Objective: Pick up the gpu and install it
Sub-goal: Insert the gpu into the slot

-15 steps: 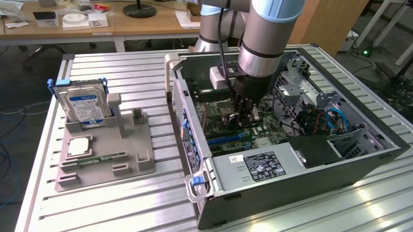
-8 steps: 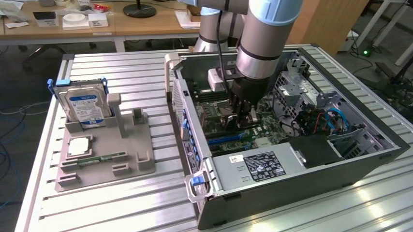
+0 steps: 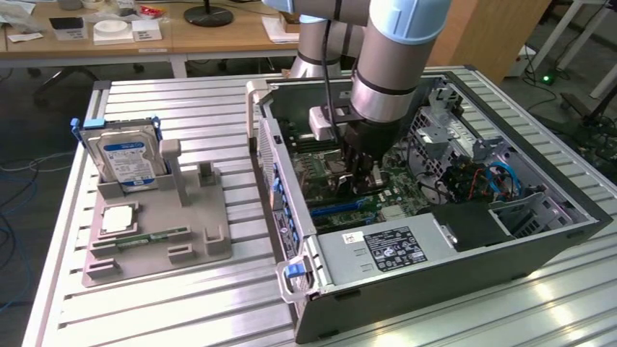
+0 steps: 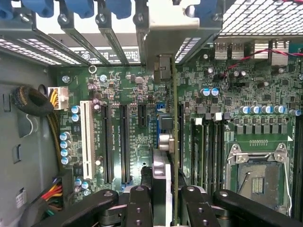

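My gripper point(image 3: 362, 170) reaches down into the open computer case point(image 3: 540, 242), just above the motherboard point(image 4: 123, 85). In the wrist view the gripper point(image 4: 163, 191) is shut on the gpu point(image 4: 173, 137), which I see edge-on as a thin dark card standing upright. Its silver end bracket point(image 4: 165, 38) lies against the rear slot openings of the case. The card's lower edge runs along a long expansion slot on the board. I cannot tell whether it is seated in that slot. Black slots point(image 4: 105, 142) and a white slot point(image 4: 86, 137) lie beside it, uncovered.
A bare CPU socket point(image 4: 258, 177) and capacitors flank the card. Cable bundles point(image 4: 52, 191) lie by the case wall. Outside the case, a grey fixture point(image 3: 193, 231) holds a hard drive point(image 3: 126, 155), a memory stick point(image 3: 154, 236) and a chip point(image 3: 115, 219). The power supply point(image 3: 386, 249) fills the case's near corner.
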Robot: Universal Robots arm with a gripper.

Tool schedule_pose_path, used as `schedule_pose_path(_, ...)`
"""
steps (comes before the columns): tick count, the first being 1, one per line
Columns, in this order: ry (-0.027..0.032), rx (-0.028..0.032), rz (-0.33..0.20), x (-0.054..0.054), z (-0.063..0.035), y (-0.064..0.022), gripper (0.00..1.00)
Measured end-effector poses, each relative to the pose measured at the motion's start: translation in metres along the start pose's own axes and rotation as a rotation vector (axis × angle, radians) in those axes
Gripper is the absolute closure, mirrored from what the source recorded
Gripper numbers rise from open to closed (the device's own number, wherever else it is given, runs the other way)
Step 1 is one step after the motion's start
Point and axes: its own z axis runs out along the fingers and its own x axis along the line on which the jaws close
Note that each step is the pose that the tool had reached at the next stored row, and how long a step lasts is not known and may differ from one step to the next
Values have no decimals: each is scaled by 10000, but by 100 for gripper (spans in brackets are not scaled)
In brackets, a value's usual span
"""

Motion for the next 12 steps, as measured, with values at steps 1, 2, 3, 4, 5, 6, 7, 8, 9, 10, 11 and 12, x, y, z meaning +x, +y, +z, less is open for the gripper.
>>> schedule_pose_path(1, 1, 0, 0, 0, 2, 5, 72)
schedule_pose_path(2, 1, 0, -1, 1, 4, 7, 72)
schedule_pose_path(3, -1, 1, -2, 0, 10, 8, 72)
schedule_pose_path(4, 1, 0, -2, 3, 15, 9, 72)
schedule_pose_path(5, 0, 0, 0, 6, 22, 10, 72)
schedule_pose_path(6, 0, 0, 0, 9, 29, 10, 72)
schedule_pose_path(7, -1, 1, 2, 10, 38, 10, 72)
schedule_pose_path(8, 0, 0, 1, 11, 47, 10, 72)
schedule_pose_path(9, 0, 0, 0, 12, 57, 10, 72)
schedule_pose_path(10, 0, 1, 0, 12, 69, 10, 72)
schedule_pose_path(11, 0, 1, 0, 12, 80, 10, 72)
schedule_pose_path(12, 0, 0, 0, 12, 91, 10, 72)
